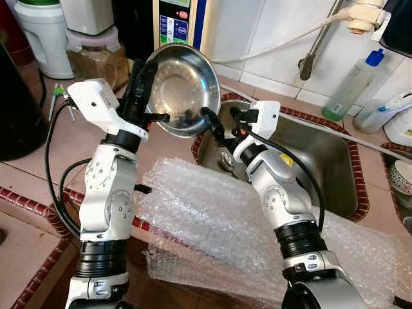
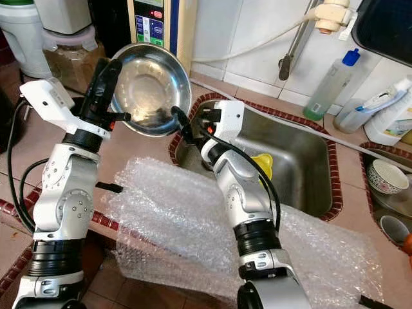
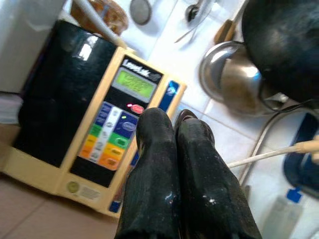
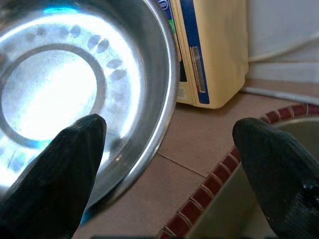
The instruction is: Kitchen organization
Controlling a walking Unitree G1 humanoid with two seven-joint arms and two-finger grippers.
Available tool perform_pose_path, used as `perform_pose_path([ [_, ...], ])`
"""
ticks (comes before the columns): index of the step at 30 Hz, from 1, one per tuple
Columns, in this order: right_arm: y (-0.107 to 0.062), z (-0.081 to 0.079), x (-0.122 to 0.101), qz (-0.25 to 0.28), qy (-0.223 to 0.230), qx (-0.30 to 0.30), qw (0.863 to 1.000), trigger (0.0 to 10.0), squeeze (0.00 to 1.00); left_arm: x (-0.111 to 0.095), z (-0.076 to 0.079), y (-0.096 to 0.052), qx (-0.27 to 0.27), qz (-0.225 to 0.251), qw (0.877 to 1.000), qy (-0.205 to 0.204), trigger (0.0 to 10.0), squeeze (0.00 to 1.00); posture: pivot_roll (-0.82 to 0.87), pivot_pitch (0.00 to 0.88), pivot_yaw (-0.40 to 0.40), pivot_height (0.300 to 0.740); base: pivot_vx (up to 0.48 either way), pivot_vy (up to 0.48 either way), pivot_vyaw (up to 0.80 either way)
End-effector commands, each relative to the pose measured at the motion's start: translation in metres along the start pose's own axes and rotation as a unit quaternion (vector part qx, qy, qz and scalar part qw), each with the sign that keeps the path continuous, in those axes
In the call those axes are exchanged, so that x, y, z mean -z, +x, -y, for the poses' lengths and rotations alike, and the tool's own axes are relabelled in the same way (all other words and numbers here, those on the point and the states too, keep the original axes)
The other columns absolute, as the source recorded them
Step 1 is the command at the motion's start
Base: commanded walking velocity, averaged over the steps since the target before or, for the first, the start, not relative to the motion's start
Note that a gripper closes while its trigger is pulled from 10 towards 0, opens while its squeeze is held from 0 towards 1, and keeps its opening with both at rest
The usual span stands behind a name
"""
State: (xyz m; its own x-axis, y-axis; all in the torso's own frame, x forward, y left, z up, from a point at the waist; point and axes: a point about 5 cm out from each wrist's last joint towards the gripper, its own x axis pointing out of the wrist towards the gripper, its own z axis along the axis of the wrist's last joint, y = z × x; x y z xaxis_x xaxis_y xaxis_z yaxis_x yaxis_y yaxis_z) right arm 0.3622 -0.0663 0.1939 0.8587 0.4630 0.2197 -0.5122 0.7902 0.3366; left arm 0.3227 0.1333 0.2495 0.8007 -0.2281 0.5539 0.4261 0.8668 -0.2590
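**Ana:** Left gripper [image 1: 143, 74] first: its two black fingers are pressed together on the rim of the round stainless-steel bowl [image 1: 182, 87], which it holds tilted on edge above the tiled counter [image 1: 71, 138], just beside the steel sink [image 1: 322, 161]. In the left wrist view the fingers [image 3: 154, 164] are pressed side by side, pointing at the cream-coloured appliance with the coloured button panel [image 3: 109, 129].

**Ben:** And the right gripper [image 1: 219, 119]?

**Ana:** Spread wide. One finger [image 4: 60, 159] sits against the inside of the bowl near the lower rim; the other [image 4: 279, 169] hangs over the sink's red-tiled edge, well clear of the metal.

**Ben:** So a handover, or steadying?

**Ana:** I'd judge a two-handed hold being set up. To do it well, the right gripper should bring the rim between its fingers before closing; as things stand, only one finger meets the bowl.

**Ben:** Risks?

**Ana:** Thin polished steel is slippery, and a rim pinch from one side lets the bowl swing. The left should not let go until the right is clamped. The sheet of clear bubble wrap [image 1: 212, 219] lies on the counter edge below, so a drop may land softly, but the sink is just as near.
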Motion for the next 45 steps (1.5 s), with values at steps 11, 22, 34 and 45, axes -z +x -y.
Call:
perform_pose_path([
  [11,0.005,0.005,-0.011,0.029,0.082,0.007,0.996,0.0,0.00,0.002,0.021,0.000,0.043,-0.005,0.999,-0.033,0.0,0.00,0.14,0.086,-0.129,0.740,0.000,0.000,0.00],
  [22,0.004,0.007,-0.013,0.034,0.097,0.006,0.995,0.0,0.00,0.001,0.017,-0.001,0.036,-0.007,0.999,-0.027,0.0,0.00,0.14,0.083,-0.129,0.740,0.000,0.000,0.00],
  [34,0.004,0.008,-0.014,0.035,0.102,0.009,0.994,0.0,0.00,0.004,0.015,-0.002,0.033,-0.014,0.999,-0.022,0.0,0.00,0.14,0.084,-0.131,0.740,0.000,0.000,0.00],
  [45,0.004,0.009,-0.014,0.035,0.107,0.014,0.994,0.0,0.00,0.010,0.014,-0.005,0.032,-0.030,0.999,-0.011,0.0,0.00,0.14,0.087,-0.129,0.740,0.000,0.000,0.00],
])
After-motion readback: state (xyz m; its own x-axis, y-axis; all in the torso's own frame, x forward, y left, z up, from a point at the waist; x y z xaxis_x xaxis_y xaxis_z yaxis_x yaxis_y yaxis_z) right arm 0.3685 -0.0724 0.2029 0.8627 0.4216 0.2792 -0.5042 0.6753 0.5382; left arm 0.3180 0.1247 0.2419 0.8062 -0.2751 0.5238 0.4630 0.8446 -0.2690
